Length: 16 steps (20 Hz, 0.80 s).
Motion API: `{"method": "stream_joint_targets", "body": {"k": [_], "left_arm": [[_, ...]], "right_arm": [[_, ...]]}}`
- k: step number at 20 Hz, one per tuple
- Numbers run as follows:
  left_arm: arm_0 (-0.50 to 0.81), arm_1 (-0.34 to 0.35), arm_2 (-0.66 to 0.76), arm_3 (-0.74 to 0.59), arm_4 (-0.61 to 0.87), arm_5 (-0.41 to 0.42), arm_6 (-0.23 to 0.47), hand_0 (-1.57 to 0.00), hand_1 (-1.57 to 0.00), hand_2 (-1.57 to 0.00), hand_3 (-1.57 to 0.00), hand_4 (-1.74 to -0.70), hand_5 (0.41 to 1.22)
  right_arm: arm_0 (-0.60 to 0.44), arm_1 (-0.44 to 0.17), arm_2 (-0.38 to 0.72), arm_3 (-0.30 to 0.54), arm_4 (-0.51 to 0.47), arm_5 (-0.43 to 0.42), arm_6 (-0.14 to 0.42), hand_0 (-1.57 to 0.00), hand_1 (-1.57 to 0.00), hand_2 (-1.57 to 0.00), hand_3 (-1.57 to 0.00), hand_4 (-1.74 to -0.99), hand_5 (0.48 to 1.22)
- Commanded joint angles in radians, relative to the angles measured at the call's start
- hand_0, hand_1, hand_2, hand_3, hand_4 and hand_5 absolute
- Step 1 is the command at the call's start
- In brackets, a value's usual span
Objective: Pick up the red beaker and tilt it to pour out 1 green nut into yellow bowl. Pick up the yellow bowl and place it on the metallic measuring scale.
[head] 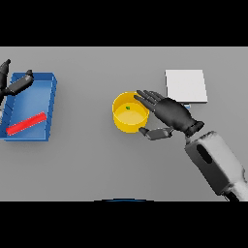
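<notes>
The right hand comes in from the lower right of the frame and sits against the right side of the yellow bowl, near the middle of the picture. Its fingers reach along the bowl's far rim and its thumb lies by the near right wall, spread apart and not yet closed on it. A small green nut lies inside the bowl, so the pouring part looks done and the step in hand is grasping the bowl.

To do it well, the thumb and fingers should close on the wall evenly, so the bowl is not nudged left across the table. The lift should keep it level, or the nut may roll out.

Farther up and right lies the pale square scale, close beside the hand; the carry is short.

At the far left, a blue tray holds a red beaker lying flat. The left hand hovers over the tray's upper corner, fingers loosely straight, holding nothing.
</notes>
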<state>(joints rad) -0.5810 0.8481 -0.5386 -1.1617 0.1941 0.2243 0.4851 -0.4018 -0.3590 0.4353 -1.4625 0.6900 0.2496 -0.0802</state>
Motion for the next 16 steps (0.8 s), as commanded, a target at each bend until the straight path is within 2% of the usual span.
{"method": "stream_joint_targets", "body": {"k": [1,8,10,12,16], "left_arm": [[0.005,0.006,-0.001,-0.009,-0.001,0.0,-0.004,0.0,0.0,0.0,0.0,-0.8,0.723],[-0.005,0.002,-0.007,-0.003,-0.003,-0.005,0.013,0.0,0.0,0.0,0.0,-0.79,0.717],[-0.012,-0.005,-0.005,0.018,-0.007,-0.005,0.009,0.0,0.0,0.0,0.0,-0.79,0.723],[-0.012,0.003,-0.004,0.006,-0.003,-0.012,0.005,0.0,0.0,0.0,0.0,-0.8,0.729],[0.0,0.009,-0.003,0.013,-0.002,-0.02,-0.016,0.0,0.0,0.0,0.0,-0.8,0.734]], "right_arm": [[-0.016,0.003,0.012,0.013,0.004,0.015,-0.006,0.0,0.0,0.0,0.0,-1.273,0.656],[-0.166,0.009,0.087,0.161,0.038,0.11,-0.069,0.0,0.0,0.0,0.0,-1.255,0.686],[-0.185,0.023,0.111,0.218,0.051,0.114,-0.094,0.0,0.0,0.0,0.0,-1.246,0.686],[-0.192,0.024,0.128,0.228,0.051,0.139,-0.116,0.0,0.0,0.0,0.0,-1.243,0.682],[-0.235,0.043,0.156,0.288,0.072,0.168,-0.1,0.0,0.0,0.0,0.0,-1.281,0.674]]}}
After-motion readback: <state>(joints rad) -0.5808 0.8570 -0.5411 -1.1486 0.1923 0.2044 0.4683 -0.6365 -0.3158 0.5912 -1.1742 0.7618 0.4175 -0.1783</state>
